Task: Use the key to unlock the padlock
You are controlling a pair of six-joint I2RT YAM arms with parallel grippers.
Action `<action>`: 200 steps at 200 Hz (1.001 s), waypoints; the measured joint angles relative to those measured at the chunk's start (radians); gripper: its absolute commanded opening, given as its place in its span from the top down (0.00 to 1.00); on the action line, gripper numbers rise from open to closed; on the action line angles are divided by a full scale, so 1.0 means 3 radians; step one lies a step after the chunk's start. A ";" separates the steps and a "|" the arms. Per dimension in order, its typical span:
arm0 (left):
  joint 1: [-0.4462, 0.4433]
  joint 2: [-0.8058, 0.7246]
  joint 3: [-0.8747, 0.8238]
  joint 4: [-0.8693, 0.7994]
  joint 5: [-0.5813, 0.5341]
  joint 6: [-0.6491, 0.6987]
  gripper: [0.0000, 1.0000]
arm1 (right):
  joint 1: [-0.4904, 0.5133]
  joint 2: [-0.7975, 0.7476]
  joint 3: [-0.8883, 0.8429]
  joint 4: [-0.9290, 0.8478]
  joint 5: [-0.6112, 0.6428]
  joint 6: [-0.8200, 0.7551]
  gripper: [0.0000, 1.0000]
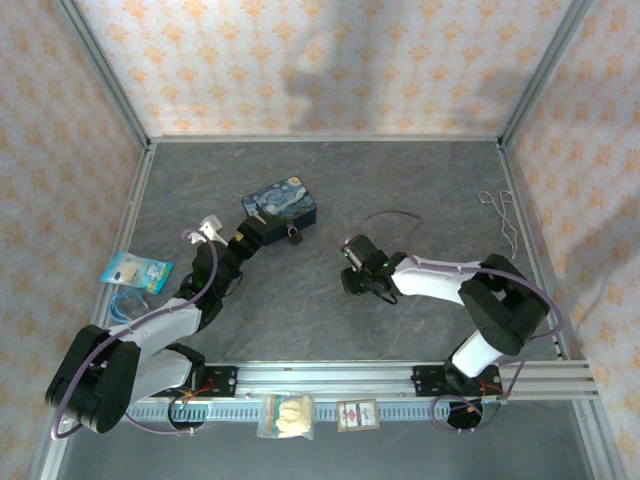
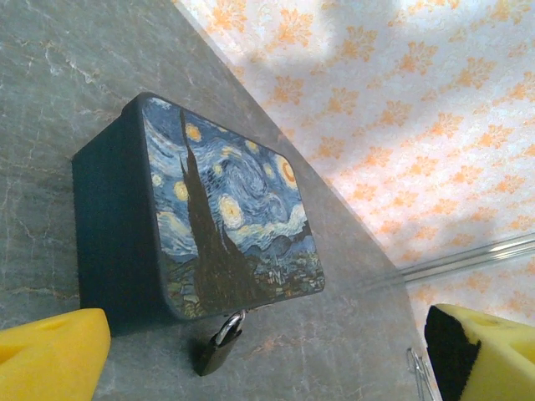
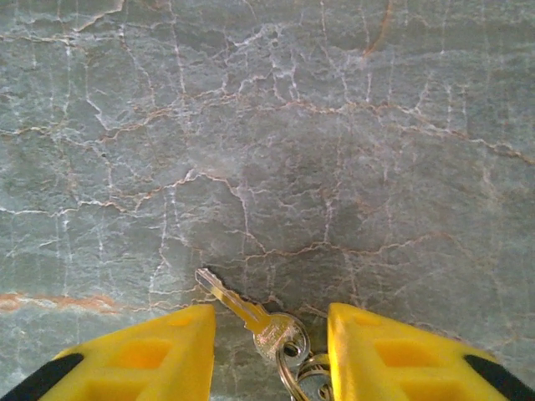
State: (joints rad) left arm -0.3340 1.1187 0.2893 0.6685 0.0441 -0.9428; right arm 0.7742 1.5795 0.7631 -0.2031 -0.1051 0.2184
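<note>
Right gripper (image 3: pixel 267 322) hangs partly open over the key (image 3: pixel 241 306), lying flat on the table (image 3: pixel 267 125) right of the box (image 1: pixel 280 205) whose front carries the padlock (image 2: pixel 219 344), so closing fingers (image 3: pixel 150 355) may skid the thin key away.

Ring on key (image 3: pixel 249 314) cut off at bottom edge; padlock (image 2: pixel 216 351) keyhole out of sight.

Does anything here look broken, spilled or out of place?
Nothing broken or spilled. The box with the padlock sits askew on the table, and bent wire loops lie at its right edge.
</note>
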 measured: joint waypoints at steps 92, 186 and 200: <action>-0.0085 -0.0001 0.0038 0.0001 0.0001 -0.0114 0.05 | 0.0014 -0.0006 -0.0046 0.0060 0.0234 0.0103 1.00; -0.0905 0.0025 0.0037 0.0322 -0.0149 -0.0567 0.05 | -0.0243 -0.0276 -0.0153 0.0431 -0.0476 0.0151 1.00; -0.0993 0.0168 0.0037 0.0440 -0.0173 -0.0662 0.06 | -0.0296 -0.0327 -0.0154 0.0492 -0.0582 0.0198 1.00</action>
State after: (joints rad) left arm -0.6319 1.1690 0.3004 0.8005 -0.0078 -1.1416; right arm 0.6853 1.4815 0.7170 -0.0555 -0.2798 0.2779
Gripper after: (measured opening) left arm 0.946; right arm 0.046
